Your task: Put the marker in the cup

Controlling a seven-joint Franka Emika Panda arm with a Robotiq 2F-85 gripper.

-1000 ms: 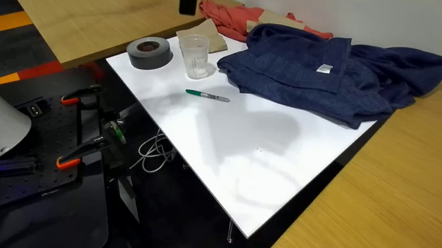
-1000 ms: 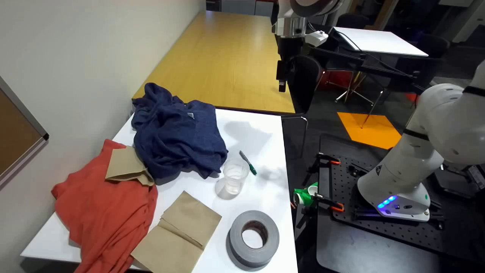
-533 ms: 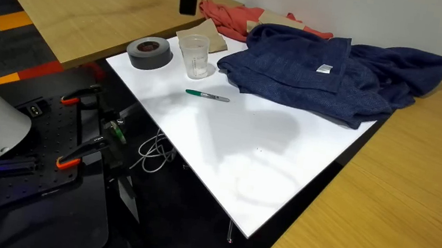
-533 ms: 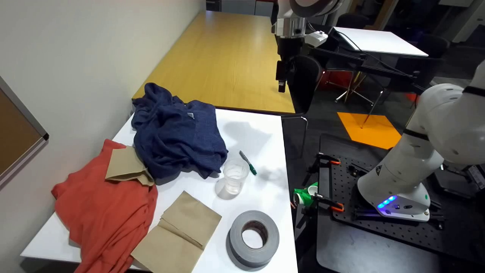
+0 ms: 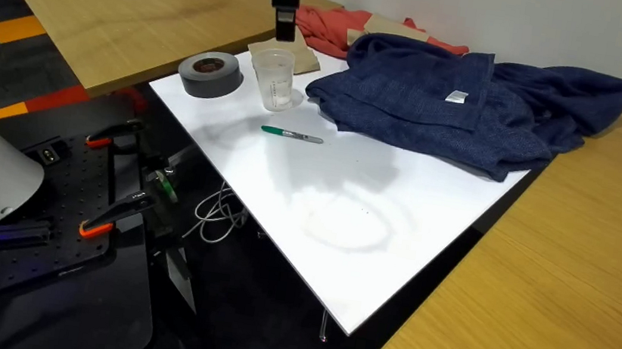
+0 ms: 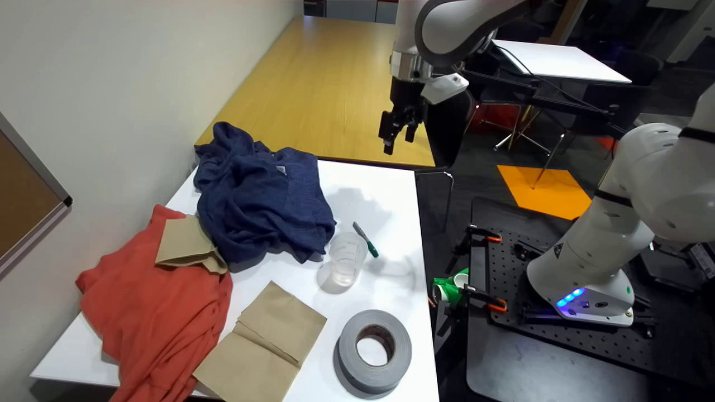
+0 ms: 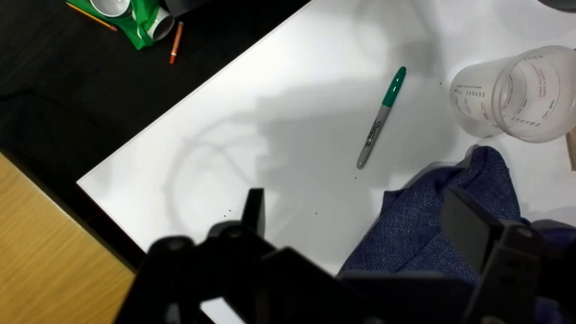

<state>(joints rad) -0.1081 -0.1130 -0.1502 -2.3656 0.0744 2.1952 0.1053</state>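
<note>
The gripper has its jaws spread wide, raised above the desk; the marker lies flat on the desk, below and (in the wrist view) ahead of the jaws; the cup stands upright near the marker's green end; the arm is elevated, wrist directed downward with slight tilt.

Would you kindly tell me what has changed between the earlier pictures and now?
The gripper has moved down and left in an exterior view and turned somewhat. Nothing was grasped or released. The marker, cup and roll of tape stayed put.
</note>
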